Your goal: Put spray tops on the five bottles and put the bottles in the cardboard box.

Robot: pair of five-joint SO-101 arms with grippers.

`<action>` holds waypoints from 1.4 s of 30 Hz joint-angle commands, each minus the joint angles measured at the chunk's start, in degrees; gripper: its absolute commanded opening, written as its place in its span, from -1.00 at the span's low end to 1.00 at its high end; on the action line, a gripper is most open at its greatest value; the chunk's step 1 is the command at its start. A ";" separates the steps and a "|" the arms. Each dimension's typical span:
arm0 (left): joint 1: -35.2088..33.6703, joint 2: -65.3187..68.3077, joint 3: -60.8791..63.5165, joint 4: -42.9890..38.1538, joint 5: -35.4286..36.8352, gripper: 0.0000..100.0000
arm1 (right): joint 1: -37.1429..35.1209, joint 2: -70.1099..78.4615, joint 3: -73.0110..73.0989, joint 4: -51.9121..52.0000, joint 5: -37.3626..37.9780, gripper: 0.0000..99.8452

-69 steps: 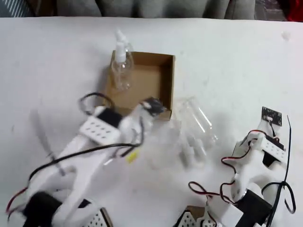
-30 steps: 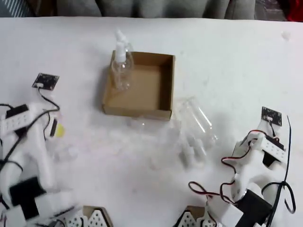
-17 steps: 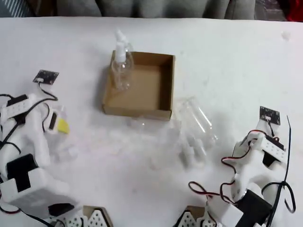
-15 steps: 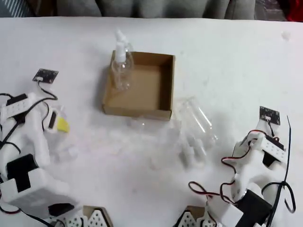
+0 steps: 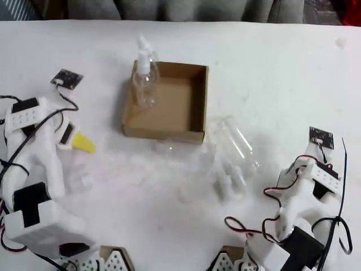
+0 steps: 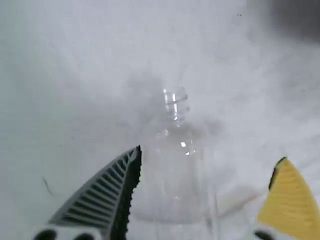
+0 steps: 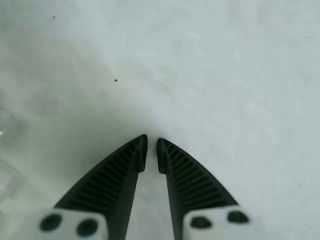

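Left gripper [image 6: 210,156] nearer one uncapped bottle [image 6: 172,167]

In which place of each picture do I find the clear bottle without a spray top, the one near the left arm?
High view: the open bottle is a faint shape at the left, just nearer the arm bases than the yellow finger.
Left wrist view: in the middle, between the open fingers.
Right wrist view: the right hand, shut, over the white table.
Shared landmark: the yellow finger.
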 commanded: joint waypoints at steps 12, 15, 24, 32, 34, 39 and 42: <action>0.48 -0.13 3.78 -9.05 -7.03 -0.26 | -0.48 0.13 -1.76 -0.84 0.62 -0.97; 0.75 -0.13 5.89 -11.69 -8.18 -0.26 | -0.48 0.13 -1.76 -0.84 0.70 -0.97; 0.57 -0.04 9.23 -16.53 -9.49 -0.26 | -0.48 0.13 -1.76 -0.84 0.70 -0.97; 0.48 8.04 5.10 -17.32 -12.04 -0.26 | -0.40 0.13 -1.67 -0.84 0.70 -0.97; 0.48 10.59 3.25 -17.32 -12.31 -0.30 | -0.40 0.13 -1.67 -0.84 0.70 -0.97; 0.75 14.73 0.00 -17.14 -16.26 -0.66 | -0.40 0.13 -1.67 -0.84 0.70 -0.97; 0.84 14.73 -0.70 -16.70 -16.18 -0.98 | -0.40 0.13 -1.67 -0.84 0.70 -0.97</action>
